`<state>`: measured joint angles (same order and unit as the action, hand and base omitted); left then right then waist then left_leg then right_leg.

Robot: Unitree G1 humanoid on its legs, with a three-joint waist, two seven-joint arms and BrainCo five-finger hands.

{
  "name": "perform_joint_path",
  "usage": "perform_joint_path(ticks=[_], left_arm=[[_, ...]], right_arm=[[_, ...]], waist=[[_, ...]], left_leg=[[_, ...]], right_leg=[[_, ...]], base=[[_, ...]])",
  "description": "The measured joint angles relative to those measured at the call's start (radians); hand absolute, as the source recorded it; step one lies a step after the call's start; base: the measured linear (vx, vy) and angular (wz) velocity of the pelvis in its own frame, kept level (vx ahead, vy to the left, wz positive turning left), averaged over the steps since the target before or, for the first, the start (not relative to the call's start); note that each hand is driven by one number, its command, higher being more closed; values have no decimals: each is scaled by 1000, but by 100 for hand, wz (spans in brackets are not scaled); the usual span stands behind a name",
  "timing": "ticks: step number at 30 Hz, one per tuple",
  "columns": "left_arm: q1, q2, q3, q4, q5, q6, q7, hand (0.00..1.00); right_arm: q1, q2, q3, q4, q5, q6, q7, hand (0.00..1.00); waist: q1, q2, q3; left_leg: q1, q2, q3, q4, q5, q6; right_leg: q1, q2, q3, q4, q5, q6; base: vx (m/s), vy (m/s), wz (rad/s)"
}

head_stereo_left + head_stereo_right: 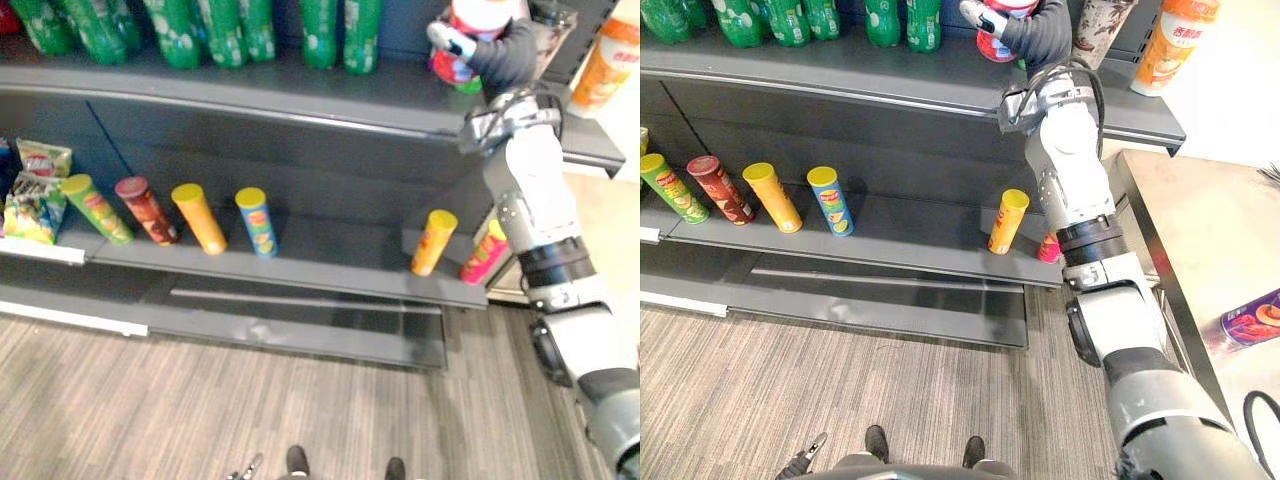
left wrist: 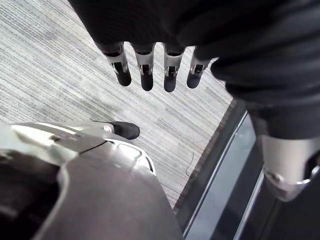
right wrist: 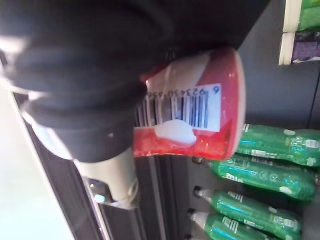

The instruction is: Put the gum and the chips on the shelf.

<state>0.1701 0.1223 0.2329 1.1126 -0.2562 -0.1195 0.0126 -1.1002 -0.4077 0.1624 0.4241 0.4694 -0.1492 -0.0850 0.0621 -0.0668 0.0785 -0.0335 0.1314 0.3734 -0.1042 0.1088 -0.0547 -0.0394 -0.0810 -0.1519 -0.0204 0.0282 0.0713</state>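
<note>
Left hand [image 2: 145, 70] hangs low over the floor [image 2: 60, 75], and we see its fingers straight and slack, holding nothing. It is well apart from both shelves.

Moving right, the lower shelf [image 1: 330, 255] carries a row of slim cans [image 1: 200, 218] leaning back, and the upper shelf [image 1: 300, 85] carries green bottles [image 1: 200, 30] along its left and middle.

Right of those bottles we find the right hand [image 1: 500, 55], raised to the upper shelf with its fingers wrapped round a red tub [image 3: 210, 135], which we take to be the gum. The tub stands roughly upright in the grasp, its long axis vertical, over the right part of the upper shelf. We cannot tell whether its base touches the board yet. The move ahead turns on this: the free board lies straight below the tub, so we judge a short lowering and a release would seat it.

Farthest right, a purple can [image 1: 1250, 318] stands upright on the worktop [image 1: 1200, 230]. We take it for the chips, and the right arm is clearly the nearer one to it
</note>
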Motion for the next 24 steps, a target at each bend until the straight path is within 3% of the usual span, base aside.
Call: perform_joint_path(ticks=[11,24], left_arm=[[-13,3,-23,0,0,0,-17,0],[-26,7,-32,0,0,-2,-17,0]], right_arm=[[-12,43,-119,216,-47,49,4,100],[-65,75,-177,345,-140,73,5,100]], waist=[[24,1,1],[28,5,17]], left_leg=[[-4,2,-8,0,1,-3],[-29,0,-39,0,4,-4]], right_leg=[[8,3,-7,-13,0,0],[8,3,-37,-29,0,0]], base=[[8,-2,1],[34,-3,7]])
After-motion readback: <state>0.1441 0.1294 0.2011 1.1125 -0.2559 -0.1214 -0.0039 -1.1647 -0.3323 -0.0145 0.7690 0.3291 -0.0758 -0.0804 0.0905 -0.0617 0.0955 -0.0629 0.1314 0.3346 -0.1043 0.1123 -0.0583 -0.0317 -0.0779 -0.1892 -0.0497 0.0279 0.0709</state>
